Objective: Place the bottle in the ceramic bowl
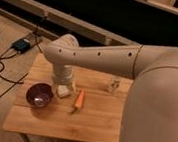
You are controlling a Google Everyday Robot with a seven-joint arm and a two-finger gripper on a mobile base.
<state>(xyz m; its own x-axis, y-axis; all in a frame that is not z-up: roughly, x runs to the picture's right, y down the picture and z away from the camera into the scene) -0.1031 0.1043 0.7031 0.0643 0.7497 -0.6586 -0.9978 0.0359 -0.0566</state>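
Note:
The dark purple ceramic bowl (39, 94) sits on the left part of the wooden table (89, 123). The small clear bottle (113, 84) stands upright at the table's back right, close to my big arm segment. My gripper (63, 89) hangs down from the wrist over the table, just right of the bowl and well left of the bottle. It holds nothing I can make out. My arm hides the table surface behind the wrist.
An orange carrot (79, 99) lies on the table between the gripper and the bottle. Black cables and a small box (22, 44) lie on the floor to the left. A low ledge (65, 18) runs behind the table.

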